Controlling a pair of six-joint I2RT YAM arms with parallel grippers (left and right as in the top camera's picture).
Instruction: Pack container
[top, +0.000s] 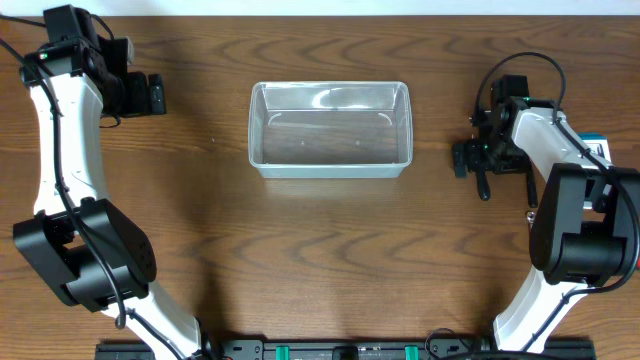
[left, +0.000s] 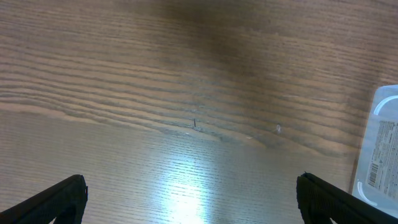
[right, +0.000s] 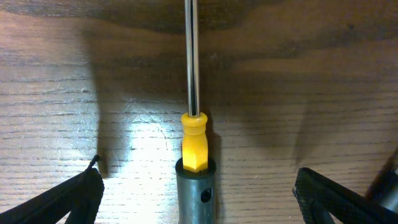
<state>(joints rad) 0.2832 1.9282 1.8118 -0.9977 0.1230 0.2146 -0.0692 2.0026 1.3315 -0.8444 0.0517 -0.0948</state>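
The container (top: 330, 128), a clear rectangular tub with rounded corners, stands empty at the table's middle; its edge, bearing a label, shows at the right of the left wrist view (left: 380, 146). A screwdriver (right: 196, 162) with a steel shaft, yellow collar and grey handle lies flat on the wood. My right gripper (right: 199, 180) is open with one finger on each side of the handle, touching nothing; from overhead it sits right of the tub (top: 462, 160). My left gripper (top: 155, 95) hangs open at the far left over bare wood (left: 191, 183).
A small blue-and-white box (top: 597, 148) lies at the right edge, behind the right arm. Both arm bases stand along the front edge of the wooden table (top: 320, 250).
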